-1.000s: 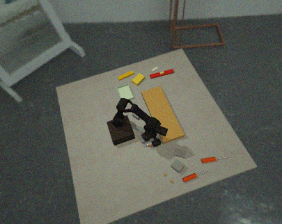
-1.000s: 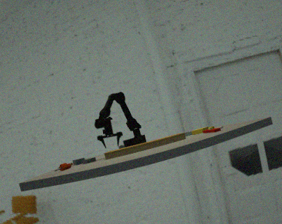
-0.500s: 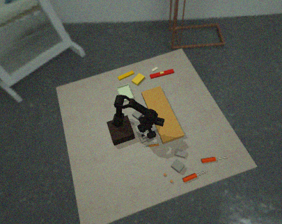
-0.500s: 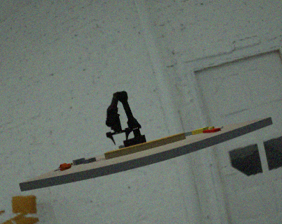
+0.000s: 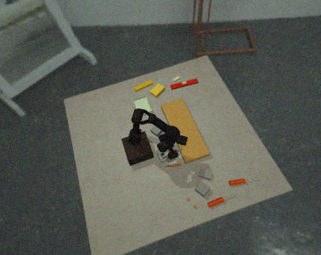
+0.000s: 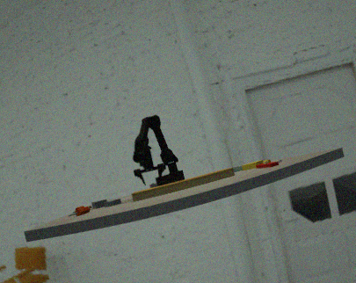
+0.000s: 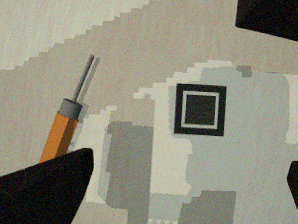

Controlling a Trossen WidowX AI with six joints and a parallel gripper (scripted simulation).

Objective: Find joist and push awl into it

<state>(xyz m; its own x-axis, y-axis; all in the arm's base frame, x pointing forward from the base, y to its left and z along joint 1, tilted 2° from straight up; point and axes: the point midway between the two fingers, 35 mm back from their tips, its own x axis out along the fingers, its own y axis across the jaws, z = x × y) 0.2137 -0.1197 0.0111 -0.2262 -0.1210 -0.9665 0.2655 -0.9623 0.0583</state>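
The floor panel (image 5: 185,131) (image 6: 183,185) is a long orange-tan slab. My gripper (image 5: 167,151) (image 6: 152,177) (image 7: 193,166) is open and empty, above a pale grey thing beside the panel. This looks like the stud finder (image 7: 200,110), with a dark square screen; shadows blur its outline. The awl (image 7: 64,125) (image 5: 175,165) lies beside it, orange handle partly behind my left finger, grey shaft toward the top of the wrist view. A pale green square (image 5: 143,104) may be the tray; I cannot tell for sure. The joist is hidden.
Grey blocks (image 5: 202,188) (image 5: 205,174) (image 5: 156,130) lie near the panel. Two red-orange screwdrivers (image 5: 237,182) (image 5: 215,202) lie at the right. A red level (image 5: 184,84), a yellow block (image 5: 157,90) and a yellow bar (image 5: 143,85) lie at the back.
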